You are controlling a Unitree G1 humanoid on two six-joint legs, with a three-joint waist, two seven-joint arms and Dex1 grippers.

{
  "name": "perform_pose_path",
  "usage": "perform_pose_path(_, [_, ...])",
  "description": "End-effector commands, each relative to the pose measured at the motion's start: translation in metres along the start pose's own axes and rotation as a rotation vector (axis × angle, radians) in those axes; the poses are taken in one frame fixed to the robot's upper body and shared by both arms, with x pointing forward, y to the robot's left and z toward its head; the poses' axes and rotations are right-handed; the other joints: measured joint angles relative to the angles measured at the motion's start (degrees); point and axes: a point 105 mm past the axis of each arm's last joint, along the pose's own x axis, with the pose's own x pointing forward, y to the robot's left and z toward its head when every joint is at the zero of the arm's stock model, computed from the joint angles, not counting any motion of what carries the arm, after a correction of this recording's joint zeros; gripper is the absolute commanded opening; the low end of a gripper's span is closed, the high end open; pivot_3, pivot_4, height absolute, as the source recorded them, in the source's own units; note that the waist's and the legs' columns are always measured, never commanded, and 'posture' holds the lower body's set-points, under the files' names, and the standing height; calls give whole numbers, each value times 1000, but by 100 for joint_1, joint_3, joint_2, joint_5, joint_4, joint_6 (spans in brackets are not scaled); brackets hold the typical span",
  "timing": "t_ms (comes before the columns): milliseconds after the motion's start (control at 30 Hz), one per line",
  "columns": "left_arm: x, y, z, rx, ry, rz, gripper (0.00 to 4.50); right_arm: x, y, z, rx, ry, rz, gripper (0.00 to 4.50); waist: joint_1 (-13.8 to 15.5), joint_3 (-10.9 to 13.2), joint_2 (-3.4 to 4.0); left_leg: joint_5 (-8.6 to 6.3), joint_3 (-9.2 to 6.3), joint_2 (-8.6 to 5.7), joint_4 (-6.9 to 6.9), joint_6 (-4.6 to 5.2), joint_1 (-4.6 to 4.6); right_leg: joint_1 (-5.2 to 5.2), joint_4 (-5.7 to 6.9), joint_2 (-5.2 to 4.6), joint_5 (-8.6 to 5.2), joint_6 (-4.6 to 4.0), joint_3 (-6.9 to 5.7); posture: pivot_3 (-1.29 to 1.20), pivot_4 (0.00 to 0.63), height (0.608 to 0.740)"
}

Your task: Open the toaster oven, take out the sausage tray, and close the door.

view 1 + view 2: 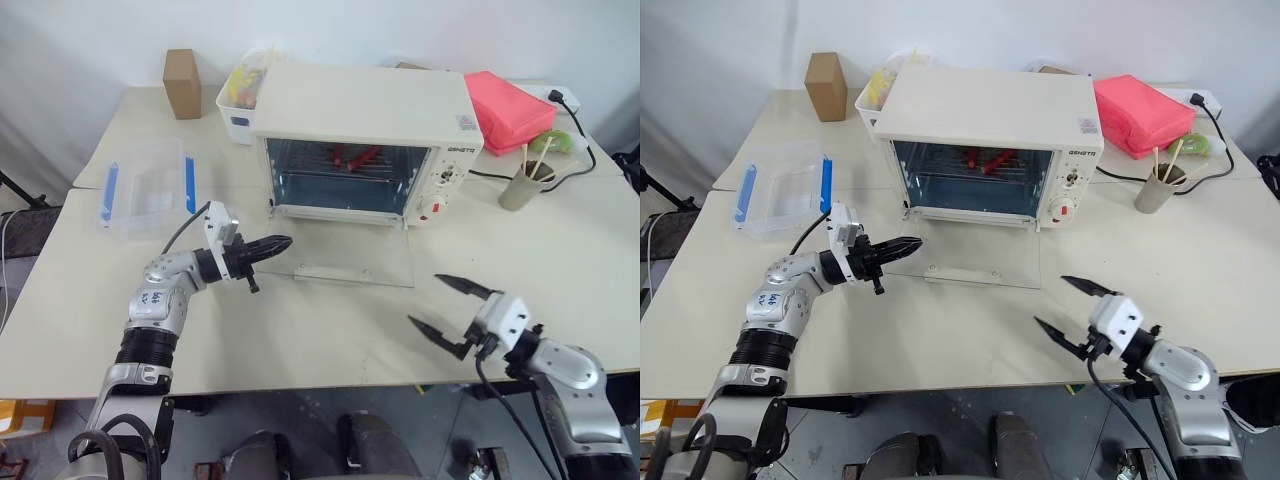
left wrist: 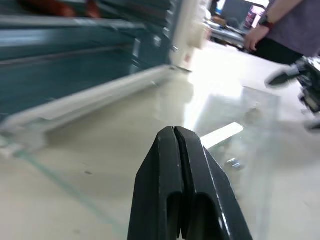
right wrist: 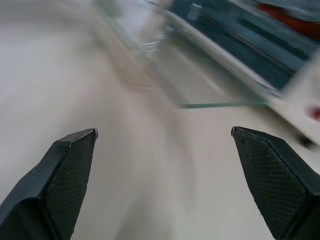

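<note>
Cream-coloured surface [image 1: 330,330] in front of a white wall carries the toaster oven [image 1: 365,140] near its middle. Its door [image 1: 345,255], a clear glass panel, lies folded down flat on the surface, the bar handle at the near edge. Inside the oven, red sausages lie at the back on the sausage tray [image 1: 352,157], which sits on a wire rack.

Left of the oven, a clear plastic box [image 1: 148,187] with blue clips sits with its lid on; its contents cannot be made out. Behind the oven's left corner, a small white bin [image 1: 238,100] holds colourful items, and a brown cardboard box [image 1: 182,83] stands beside it. To the right, a grey cup [image 1: 522,186] holds wooden sticks, with a pink pouch [image 1: 508,108] behind it.

Left tool [image 1: 275,243] hovers at the door's left edge, its black fingers pressed together and holding nothing. Right tool [image 1: 450,305] hovers over bare surface right of the door, its fingers spread wide apart.

Left wrist view adds a person [image 2: 285,22] standing beyond the surface, and confirms the two fingers meet. Right wrist view shows the glass door's edge and oven front.
</note>
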Motion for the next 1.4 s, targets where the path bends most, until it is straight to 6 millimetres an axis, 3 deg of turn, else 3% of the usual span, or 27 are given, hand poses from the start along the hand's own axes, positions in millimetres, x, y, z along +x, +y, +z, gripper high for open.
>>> perform_pose_path(33, [-5, -5, -5, 54, 33, 0, 14, 1, -30, 29, -67, 6, -157, 4500, -21, 0, 0, 0, 0, 0, 0, -1, 1, 0, 2, 1, 0, 0, 2, 0, 150, 740])
perform_pose_path(167, [-13, -10, -20, 65, 78, 15, 14, 29, -27, 61, -50, -53, -94, 4500, -53, 0, 0, 0, -2, 2, -3, -3, 5, 0, 5, 2, 0, -1, 7, 0, 150, 740])
perform_pose_path(267, [-17, -12, -25, 57, 77, 44, 14, 64, -22, 76, -144, -63, -32, 4500, -73, -1, 1, 1, -4, 2, -4, -3, 9, 2, 6, 3, -1, -2, 7, 0, 150, 740])
perform_pose_path(367, [-22, -13, -19, 40, 0, 124, 571, 123, -22, 95, -301, -105, -34, 4500, -164, -1, 0, 1, 1, 1, -4, -3, 10, 1, 9, 1, -1, -2, 9, 0, 150, 740])
perform_pose_path(433, [-24, -17, -13, 41, -39, 145, 1109, 147, -24, 100, -375, -109, -48, 4500, -179, -1, 1, 3, 4, 1, 0, -4, 13, -2, 19, 2, 0, -3, 10, 0, 150, 740])
perform_pose_path(533, [-28, -21, -1, 77, -87, 176, 2060, 173, -34, 85, -521, 0, -71, 4500, -135, -1, -1, 6, -9, 4, -6, -9, 8, -5, 19, 2, -11, -21, -4, 0, 150, 740])
perform_pose_path(800, [-42, -36, 23, 137, -156, 225, 4318, 208, -65, 76, -738, 162, -232, 4500, -202, -1, 0, 5, 2, 3, -8, -7, -3, -21, 21, -5, -11, -21, 0, 0, 150, 740])
perform_pose_path(967, [-43, -44, 25, 134, -167, 240, 4318, 219, -66, 72, -766, 189, -265, 4500, -302, -1, 0, 11, 0, 5, -11, -19, -2, -24, 33, -3, -14, -27, -1, 0, 150, 740])
perform_pose_path(1067, [-40, -45, 24, 126, -170, 245, 4350, 226, -61, 73, -749, 181, -258, 3870, -310, -1, 0, 12, 0, 5, -10, -20, -2, -23, 35, -3, -14, -27, 0, 0, 150, 740])
perform_pose_path(1400, [-25, -35, 35, 134, -206, 217, 4350, 240, -54, 79, -776, 163, -280, 356, -331, 0, 1, 15, 2, 5, -18, -25, -2, -30, 38, 0, -17, -31, 0, 0, 150, 740])
